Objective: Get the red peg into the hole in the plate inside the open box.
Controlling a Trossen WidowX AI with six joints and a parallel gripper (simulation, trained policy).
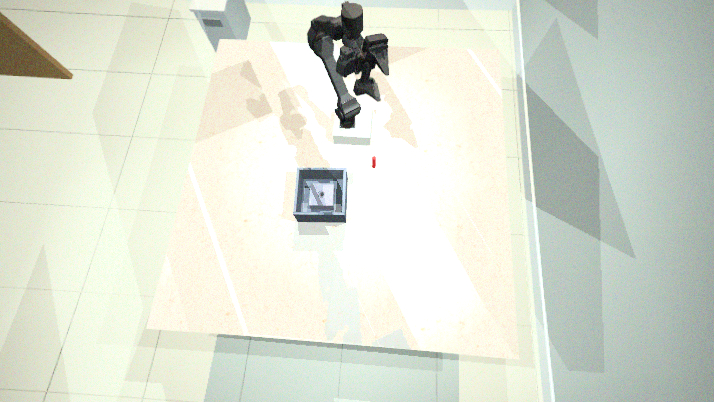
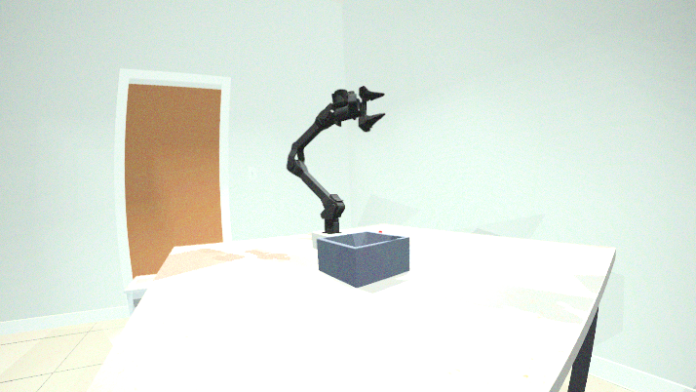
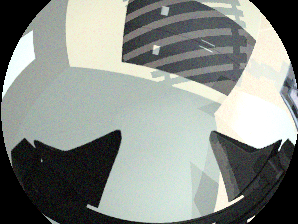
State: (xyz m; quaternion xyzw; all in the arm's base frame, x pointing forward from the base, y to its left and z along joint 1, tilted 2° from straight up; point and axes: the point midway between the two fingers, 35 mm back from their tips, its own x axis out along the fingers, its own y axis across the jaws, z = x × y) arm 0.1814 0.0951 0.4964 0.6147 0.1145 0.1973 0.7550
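Observation:
The red peg is on the table, right of the box and in front of the arm's base; it is too small to tell whether it stands or lies. The open blue-grey box stands in front of the base. The pale plate lies at its bottom, with a dark hole near the middle; nothing red shows there. My gripper is wide open and empty, high above the table, far from peg and box. The peg is not seen in the wrist view.
The arm's white base block stands behind the box and the peg. The white table carries bright light patches and shadows. A wall runs along the right side. A small white cabinet is beyond the table's back left corner.

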